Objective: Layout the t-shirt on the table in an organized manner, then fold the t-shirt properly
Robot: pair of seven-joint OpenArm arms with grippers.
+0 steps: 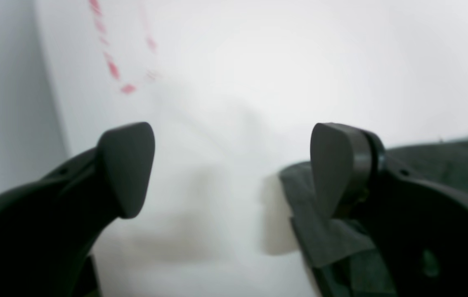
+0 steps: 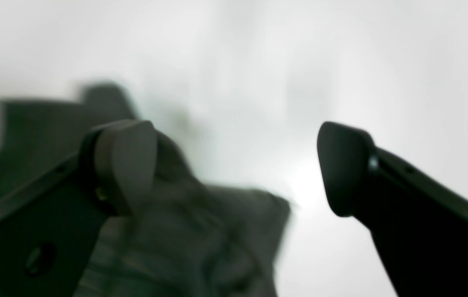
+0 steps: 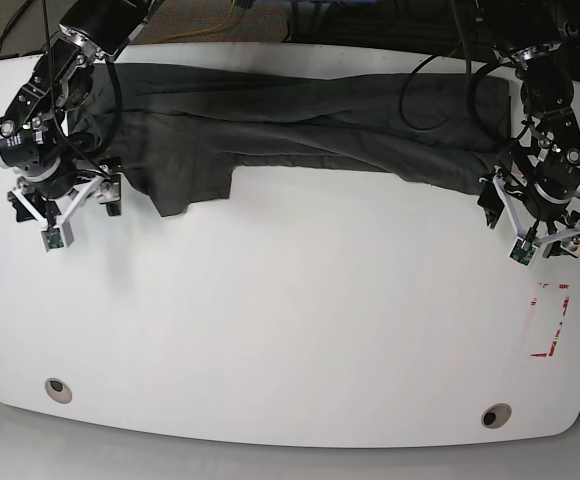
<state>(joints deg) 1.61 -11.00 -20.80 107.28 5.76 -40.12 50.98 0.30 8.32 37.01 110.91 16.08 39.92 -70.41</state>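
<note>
A robotics lab: white table with red tape mark, cables.

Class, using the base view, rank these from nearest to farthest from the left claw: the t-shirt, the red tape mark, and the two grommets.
From the left claw:
1. t-shirt, right beside it.
2. red tape mark, just below.
3. right-hand grommet, near the front edge.
4. left-hand grommet, far corner.

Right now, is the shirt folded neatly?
No. The t-shirt lies stretched out, bunched and wrinkly along the table's far edge.
</note>
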